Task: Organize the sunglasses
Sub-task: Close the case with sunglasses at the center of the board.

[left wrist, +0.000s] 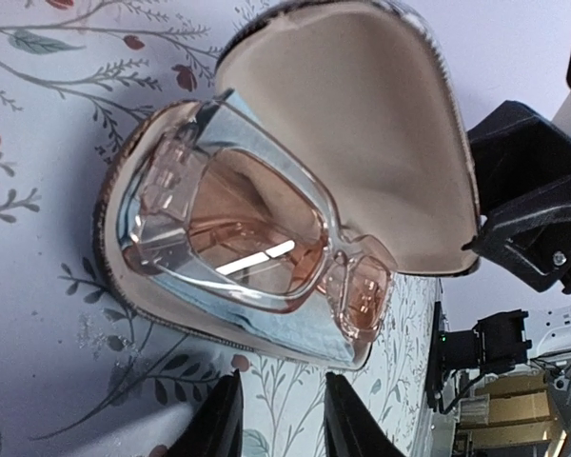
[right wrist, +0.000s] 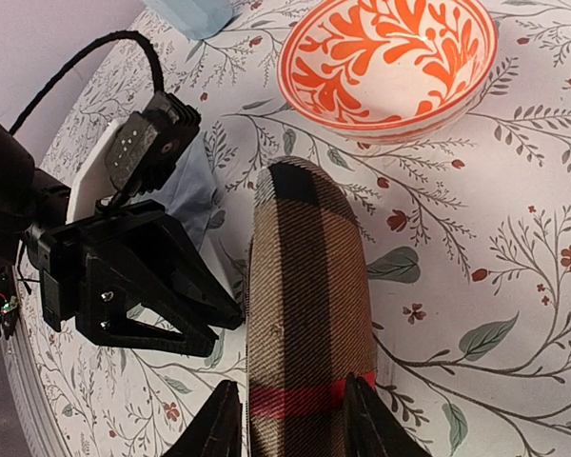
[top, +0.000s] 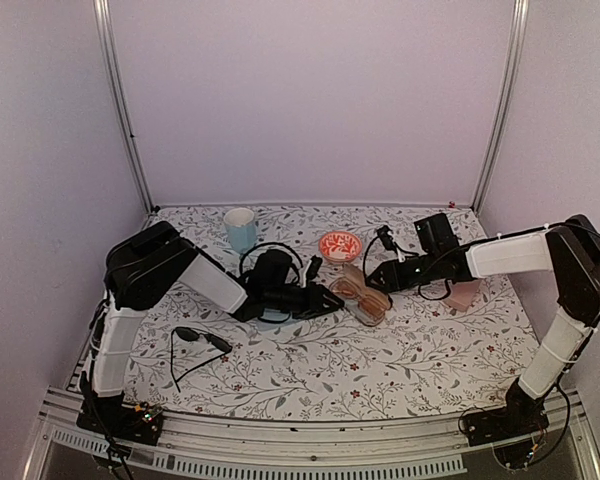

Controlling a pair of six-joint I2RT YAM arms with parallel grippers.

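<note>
Twin black-and-white arms
Left arm [top: 215, 283] and right arm [top: 505, 255] wear white shells, black joints, looping black cables; left tool [right wrist: 226, 326] is black, angular, silver-screwed.

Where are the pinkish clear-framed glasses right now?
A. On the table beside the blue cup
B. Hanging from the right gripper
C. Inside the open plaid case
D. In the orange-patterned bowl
C: the left wrist view shows the pinkish glasses lying folded in the lower half of the open plaid case, with its lid standing up behind them.
</note>
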